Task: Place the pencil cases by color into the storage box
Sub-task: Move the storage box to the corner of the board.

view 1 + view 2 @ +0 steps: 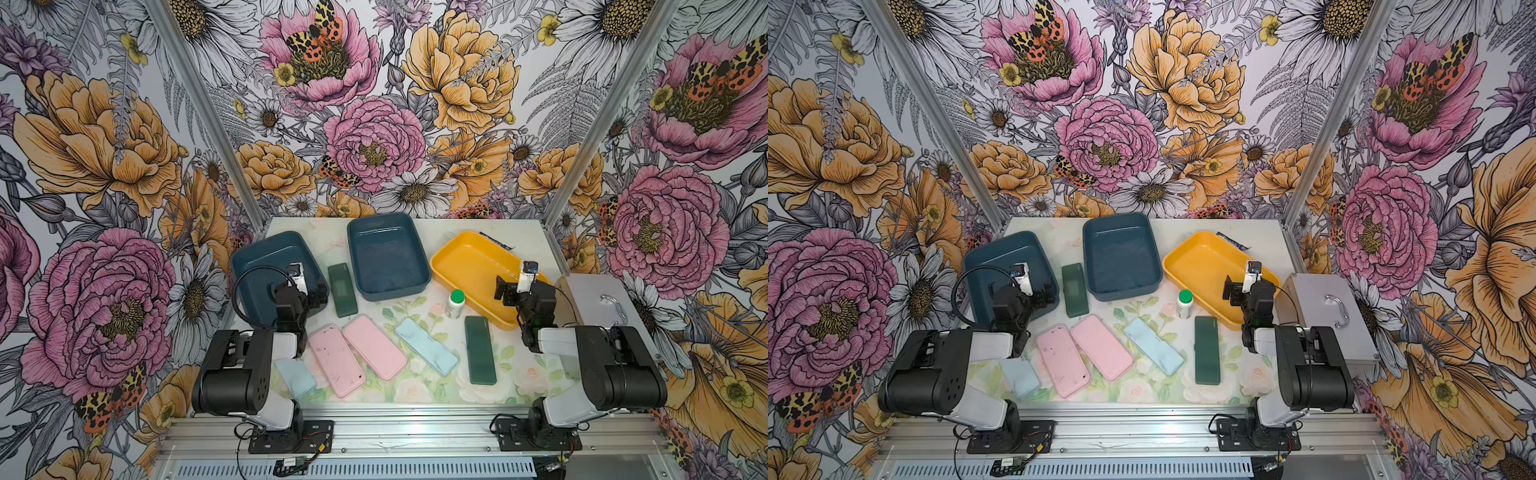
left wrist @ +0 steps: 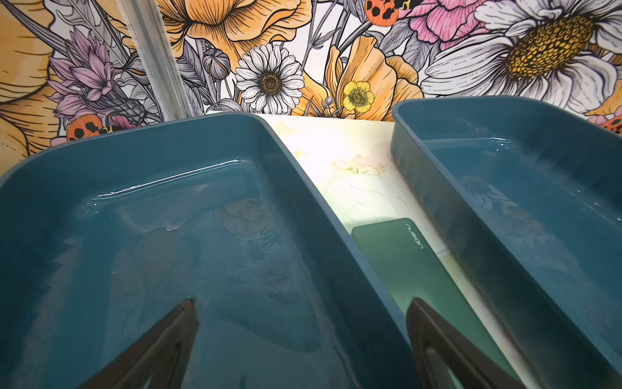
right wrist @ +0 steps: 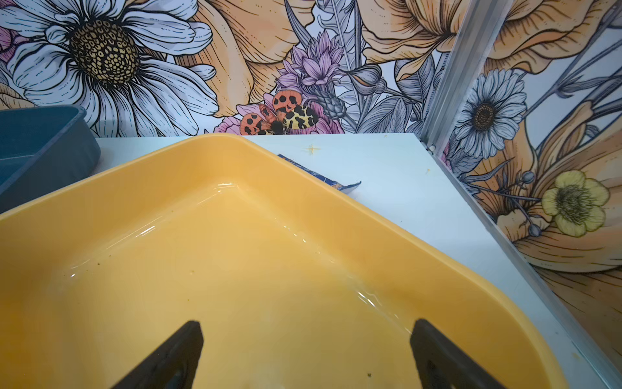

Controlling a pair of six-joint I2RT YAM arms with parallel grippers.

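— Cases: in both top views we count six lying on the desk (image 1: 415, 395): two dark green cases (image 1: 481, 350), two pink cases (image 1: 374, 347), two light blue cases (image 1: 432, 347).
— Only our left wrist view resolves lettering on one dark green case (image 2: 397, 256), between the teal bins (image 2: 134, 151). Left tool (image 2: 303, 303) hangs released over the left one; right tool (image 3: 307, 323), released, over the yellow bin (image 3: 235, 269).

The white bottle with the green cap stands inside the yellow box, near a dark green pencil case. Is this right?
Not inside: the white bottle stands on the table just outside the yellow box, as both top views show. The dark green pencil case is indeed near it.
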